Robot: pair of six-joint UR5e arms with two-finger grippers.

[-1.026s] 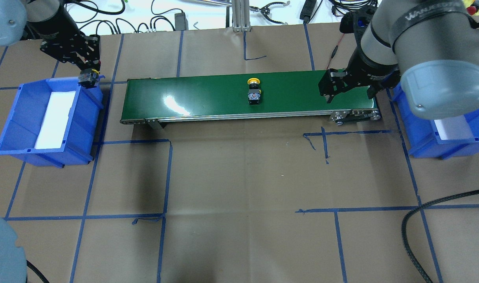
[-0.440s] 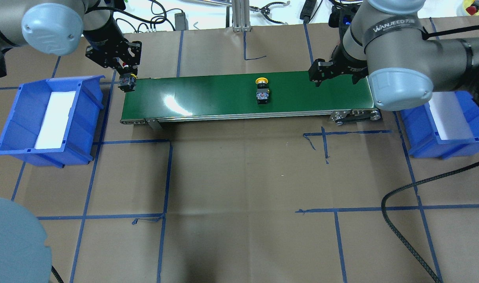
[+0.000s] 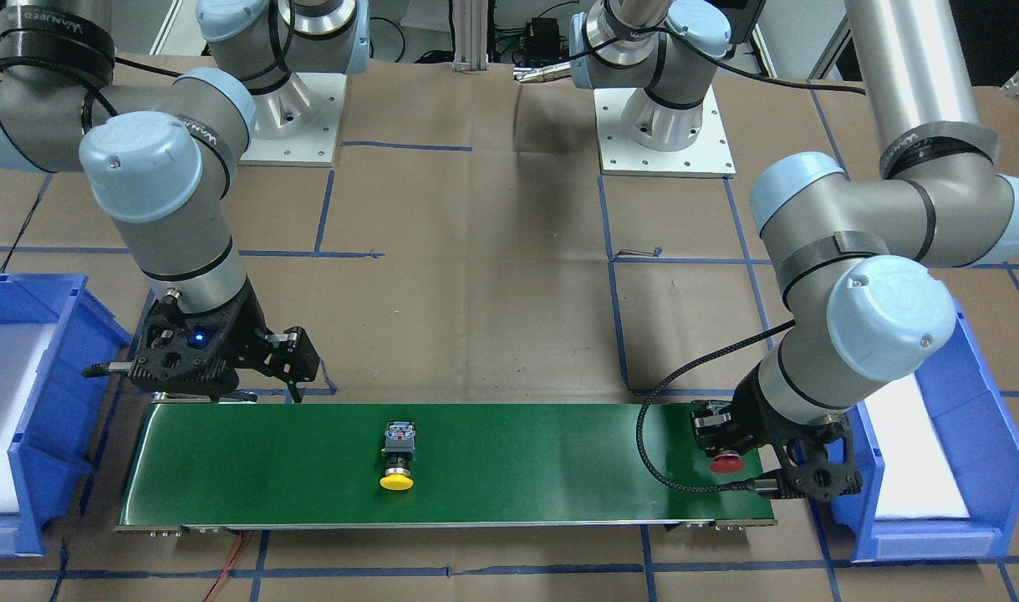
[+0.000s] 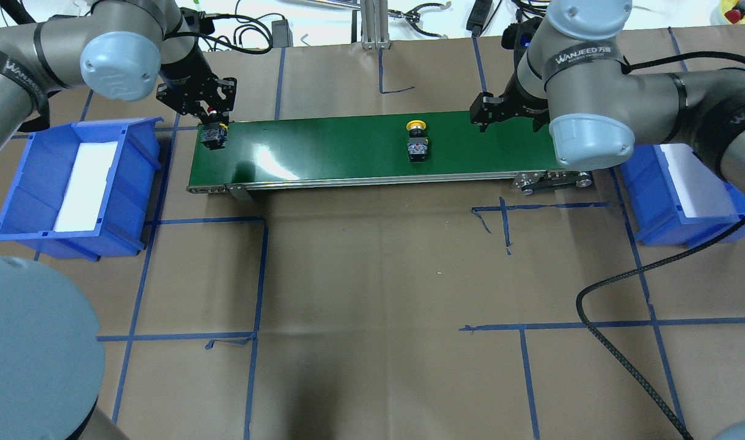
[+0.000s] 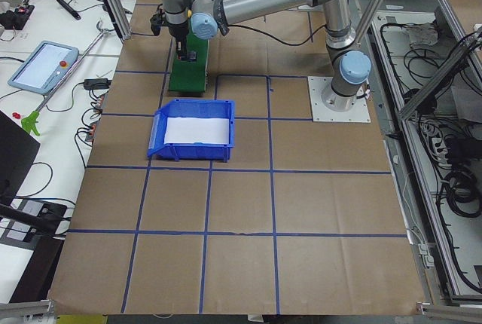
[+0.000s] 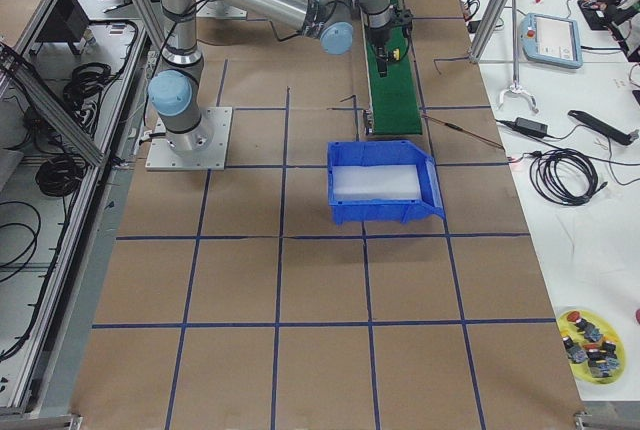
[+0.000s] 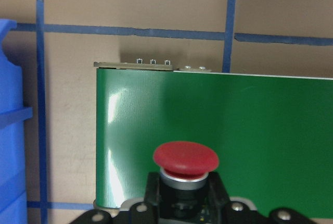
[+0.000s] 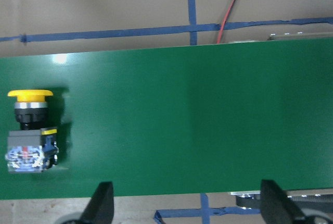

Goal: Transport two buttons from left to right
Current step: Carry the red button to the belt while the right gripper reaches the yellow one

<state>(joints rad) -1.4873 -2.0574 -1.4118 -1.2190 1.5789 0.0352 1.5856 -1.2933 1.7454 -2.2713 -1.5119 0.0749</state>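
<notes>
A bench [image 4: 372, 275] covered in brown paper and marked with blue tape lines is shown. A long green conveyor belt [image 4: 323, 153] is laid across it. A blue bin with a white liner is set at each end of the belt: the left bin [image 4: 18, 195] just beside the belt's left end, and the right bin [image 4: 665, 229] just beside its right end.

The red button [image 7: 186, 157] is pinched in the left jaws, which are carried by the left arm [image 4: 115, 58]. It is held over the left end of the belt, close to the end edge, with its red cap pointed away from the robot's side and its body gripped behind the cap. In the front-facing view the red cap [image 3: 728, 461] is seen above the green surface. It does not touch the belt.

The yellow button [image 4: 417, 143] is laid on its side on the belt, somewhat right of the middle, well apart from the red one. Its yellow cap is turned toward the belt's far edge and its grey-blue rear block toward the robot.

The right jaws, carried by the right arm [image 4: 586, 131], are held above the belt, to the right of the yellow button and apart from it. They are spread wide, with nothing between them. In the right wrist view both fingertips [image 8: 104, 206] are seen at the bottom edge, far from each other, and the yellow button [image 8: 31, 130] is seen off to the left.
</notes>
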